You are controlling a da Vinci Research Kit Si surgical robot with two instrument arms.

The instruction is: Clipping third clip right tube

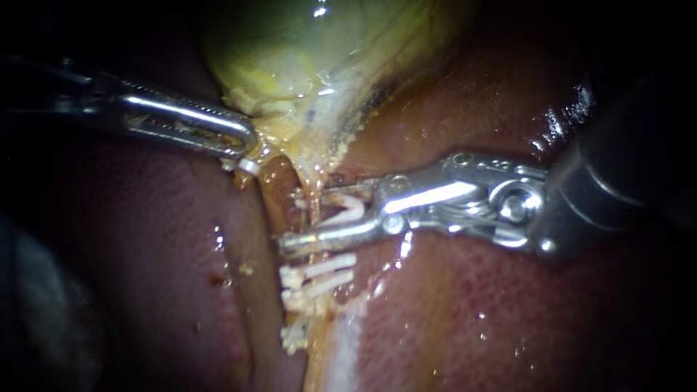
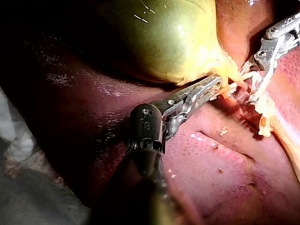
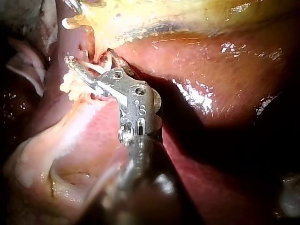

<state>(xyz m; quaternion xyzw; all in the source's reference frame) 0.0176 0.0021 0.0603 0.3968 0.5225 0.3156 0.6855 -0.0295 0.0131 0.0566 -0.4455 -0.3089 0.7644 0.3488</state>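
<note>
My right instrument (image 1: 292, 218) comes in from the right. Its jaws stand apart astride a thin pinkish tube (image 1: 315, 212) below the gallbladder (image 1: 312, 43) and carry a white clip (image 1: 351, 210) between them. Two white clips (image 1: 323, 267) sit on the same tube just below the lower jaw. My left instrument (image 1: 243, 145) is shut on yellowish tissue at the gallbladder's neck, also seen in the left wrist view (image 2: 213, 86). In the right wrist view the right instrument's jaws (image 3: 91, 58) straddle the tube with the white clip inside.
Wet red-brown liver (image 1: 508, 312) surrounds the tube on both sides. A pale strip of tissue (image 1: 348, 341) runs down beneath the clips. More white clip-like bits (image 1: 294, 337) lie lower on the tube. Grey cloth (image 2: 28, 187) lies beside the liver.
</note>
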